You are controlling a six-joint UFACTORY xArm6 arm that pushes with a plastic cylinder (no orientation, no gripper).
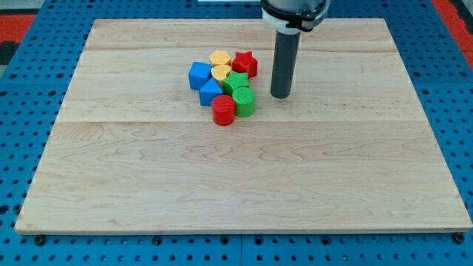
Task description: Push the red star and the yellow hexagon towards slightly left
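The red star [245, 63] sits at the upper right of a tight cluster of blocks. The yellow hexagon [219, 58] lies just to its left, touching it. My tip [279, 95] stands on the board to the right of the cluster, a little below and right of the red star, with a small gap to the green blocks. It touches no block.
The cluster also holds a second yellow block [222, 72], a blue cube [199, 75], a blue block [211, 92], a green star [236, 81], a green cylinder [244, 102] and a red cylinder [223, 110]. The wooden board [244, 185] lies on a blue pegboard.
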